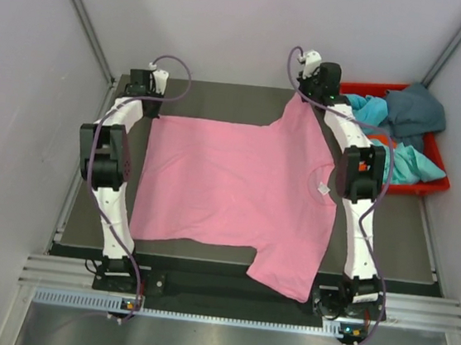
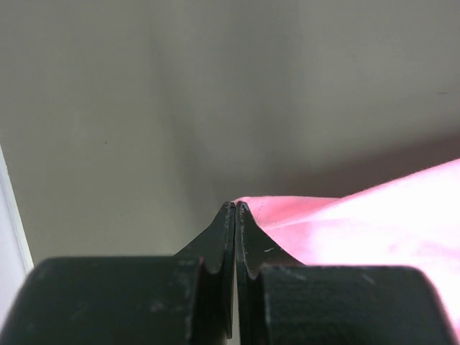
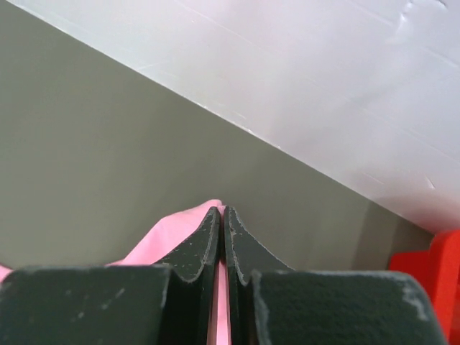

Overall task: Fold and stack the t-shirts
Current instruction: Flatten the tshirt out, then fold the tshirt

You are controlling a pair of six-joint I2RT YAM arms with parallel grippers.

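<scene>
Since the left hand (image 2: 236, 207) is pinched shut on the pink t-shirt (image 1: 228, 189) at its far hem corner and the right hand (image 3: 221, 210) on its far sleeve, the shirt lies spread on the surface (image 1: 222, 97) nearer than both, lengthwise left to right, collar rightward.

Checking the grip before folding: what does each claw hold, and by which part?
Both hold the pink t-shirt: the left claw pinches its far hem corner, the right claw the end of its far sleeve.
</scene>
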